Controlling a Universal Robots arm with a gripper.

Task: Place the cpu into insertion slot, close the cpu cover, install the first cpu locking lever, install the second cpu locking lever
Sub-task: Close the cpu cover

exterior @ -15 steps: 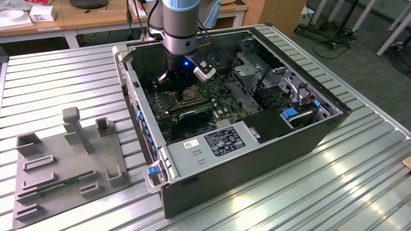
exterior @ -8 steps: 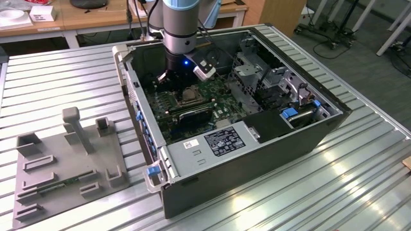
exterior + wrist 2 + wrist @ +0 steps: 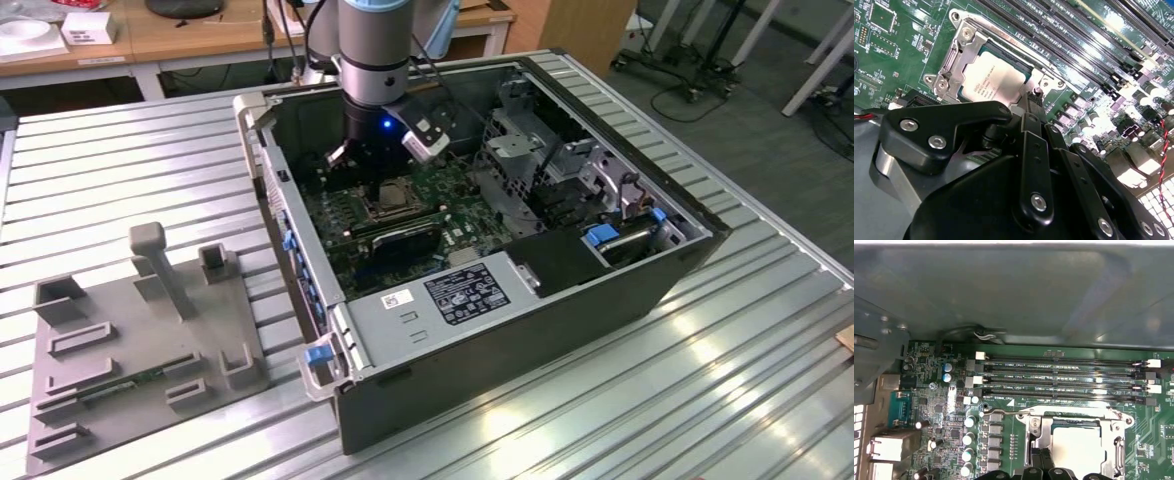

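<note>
In the second wrist view the gripper [image 3: 1029, 100] has its two fingers brought together into one narrow black tip, with nothing held between them. The tip stands at the edge of the cpu cover [image 3: 956, 57], on the side that runs crosswise to the long memory slots [image 3: 1059, 375]. It looks to be touching the metal, but I cannot tell this for sure.

The cpu [image 3: 996, 80] already lies flat inside the insertion slot [image 3: 391, 197], and its pale top shows through the window of the cover, which is folded down over it. A thin locking lever [image 3: 1064, 413] lies along the side of the socket just beside the memory slots. Whether it is hooked I cannot tell.

In the exterior view, counted from the middle of the open computer case [image 3: 534, 340], the socket sits at about 10 o'clock, and the arm comes down onto it from 12 o'clock. A grey fixture plate [image 3: 134, 350] lies on the ribbed table [image 3: 134, 170], well apart from the case, at about 8 o'clock.

I think the main danger is slipping. The closed tip is narrow and the metal is smooth, so a push a little off line could slide it onto the green motherboard [image 3: 884, 45] or against the small capacitors [image 3: 968, 455] near the socket. If the chip is not fully seated, pressure on the cover could also harm the contacts below it. A lever pushed down without catching its hook would probably spring up again.
</note>
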